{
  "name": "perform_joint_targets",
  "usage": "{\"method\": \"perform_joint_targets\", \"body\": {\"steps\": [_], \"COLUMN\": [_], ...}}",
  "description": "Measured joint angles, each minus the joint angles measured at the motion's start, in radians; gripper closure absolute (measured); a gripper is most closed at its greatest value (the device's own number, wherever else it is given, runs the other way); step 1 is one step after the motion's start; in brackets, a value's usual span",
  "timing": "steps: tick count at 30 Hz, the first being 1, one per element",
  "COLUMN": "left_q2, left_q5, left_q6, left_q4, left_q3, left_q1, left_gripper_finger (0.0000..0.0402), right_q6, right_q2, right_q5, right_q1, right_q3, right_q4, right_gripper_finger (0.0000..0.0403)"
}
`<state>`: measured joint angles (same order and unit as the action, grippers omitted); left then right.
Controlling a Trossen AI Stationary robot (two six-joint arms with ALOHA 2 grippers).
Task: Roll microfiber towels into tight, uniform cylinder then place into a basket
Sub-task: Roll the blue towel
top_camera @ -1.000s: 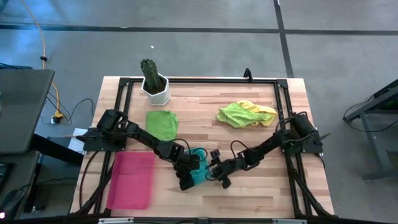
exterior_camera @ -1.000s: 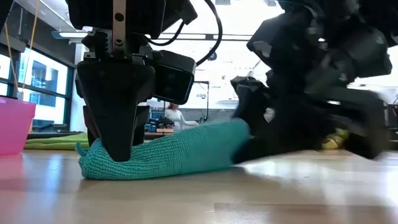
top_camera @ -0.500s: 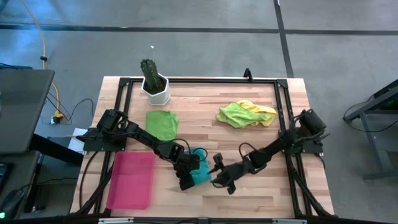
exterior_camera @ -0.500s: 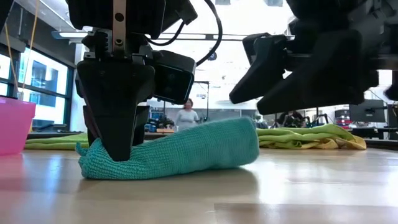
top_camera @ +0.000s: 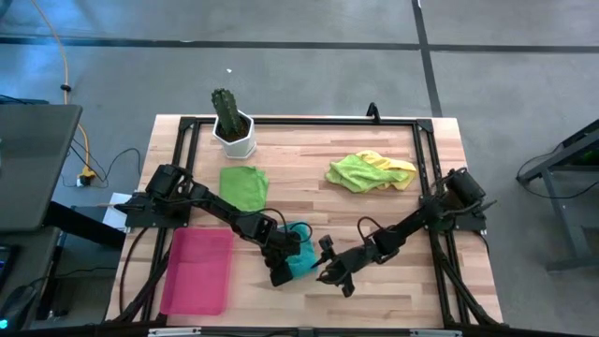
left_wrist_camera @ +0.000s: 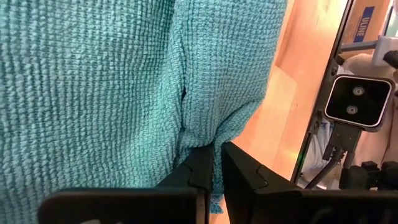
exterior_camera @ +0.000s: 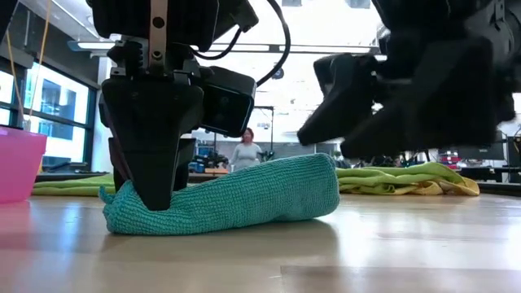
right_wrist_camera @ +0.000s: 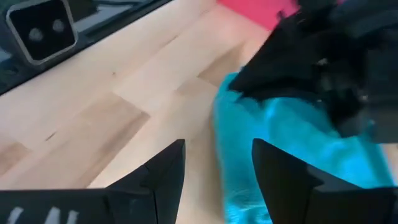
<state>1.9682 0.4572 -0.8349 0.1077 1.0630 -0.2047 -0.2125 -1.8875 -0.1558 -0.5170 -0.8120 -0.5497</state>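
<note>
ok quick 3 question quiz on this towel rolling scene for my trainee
1. True or false: the left gripper is shut on the rolled teal towel.
2. Which is off the towel with open fingers? A) right gripper B) left gripper
3. Fill in: the pink tray holds ___ towels so far.

Key: 1 true. 2 A; it hangs above the table beside the roll's free end. 3 no; the green towel lies flat near the cactus pot, and the lime and yellow towels are heaped together.
</note>
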Motion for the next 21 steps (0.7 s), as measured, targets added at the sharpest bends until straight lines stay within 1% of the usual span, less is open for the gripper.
{"method": "perform_joint_targets", "body": {"steps": [4, 11, 16, 21], "left_q2": [0.0, 0.0, 0.0, -0.001], "left_q5": [0.0, 0.0, 0.001, 0.0], "left_q6": [-0.001, -0.003, -0.003, -0.003], "left_q4": [0.0, 0.0, 0.0, 0.0], "left_q3": [0.0, 0.0, 0.0, 0.0], "left_q1": [0.0, 0.0, 0.0, 0.0], "left_gripper_finger": [0.0385, 0.0385, 0.0385, 0.0385], "right_q6": [0.004, 0.006, 0.025, 0.032], "right_q2": [-0.033, -0.038, -0.049, -0.093], "right_q5": [0.01, 0.007, 0.027, 0.038], "right_q1": [0.019, 0.06, 0.067, 0.067], "right_q3": [0.0, 0.0, 0.0, 0.0], "right_q4": [-0.024, -0.015, -0.008, -0.014], "right_gripper_finger": [0.0223, 0.0223, 0.0223, 0.0223]}}
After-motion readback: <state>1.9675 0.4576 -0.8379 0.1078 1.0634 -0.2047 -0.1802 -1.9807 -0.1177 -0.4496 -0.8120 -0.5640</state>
